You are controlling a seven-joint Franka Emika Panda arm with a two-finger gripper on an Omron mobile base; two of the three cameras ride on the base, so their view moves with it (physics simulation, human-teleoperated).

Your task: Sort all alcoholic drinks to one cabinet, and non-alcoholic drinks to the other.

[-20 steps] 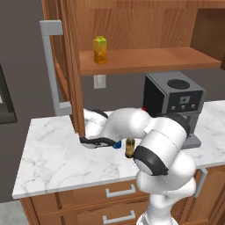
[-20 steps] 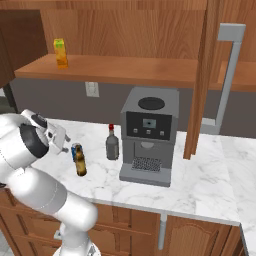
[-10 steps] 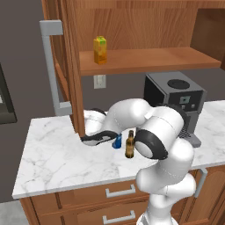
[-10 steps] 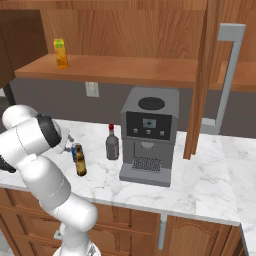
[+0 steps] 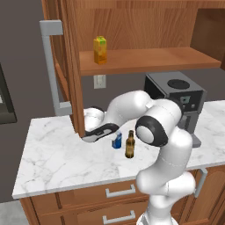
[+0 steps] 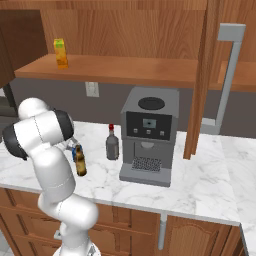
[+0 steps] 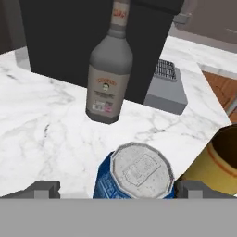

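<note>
Lining up on the blue soda can point(image 7: 135, 178), sitting between my spread fingertips point(image 7: 42, 189); it's light, thin-walled, slippery, so I'd pinch mid-body, gently.

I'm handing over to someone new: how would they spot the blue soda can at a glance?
Start at the dark coffee machine on the marble counter, then look left past the squat grey bottle with the red cap. The blue soda can stands right beside the slim brown beer bottle, with the arm's open fingers on either side of it. It is the shortest drink there, and the only blue one.
</note>
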